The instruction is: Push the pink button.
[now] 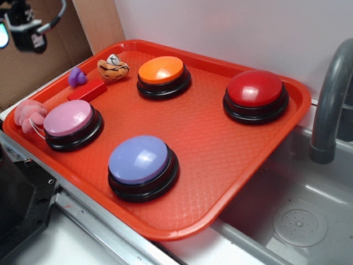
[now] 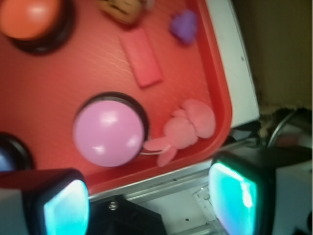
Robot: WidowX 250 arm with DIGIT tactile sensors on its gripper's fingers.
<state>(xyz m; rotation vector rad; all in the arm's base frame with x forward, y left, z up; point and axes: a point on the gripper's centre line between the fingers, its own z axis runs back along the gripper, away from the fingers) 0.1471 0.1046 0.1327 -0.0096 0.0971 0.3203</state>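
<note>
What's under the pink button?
The pink button sits on its black base, which rests on the orange tray. The patch of tray beneath the base is covered, so nothing there shows.

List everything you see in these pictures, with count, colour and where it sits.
tray: one, red, beside the sink
pink button: one, light pink on black base, tray's left edge
blue button: one, lavender-blue, tray front
orange button: one, tray back
red button: one, tray right
plush: one, pink, left of pink button
block: one, red, flat, behind pink button
purple toy: one, tray's back left
striped toy: one, orange, beside orange button
sink: one, grey, right
faucet: one, grey, over sink
tool: one, fingers apart, wrist view
</note>
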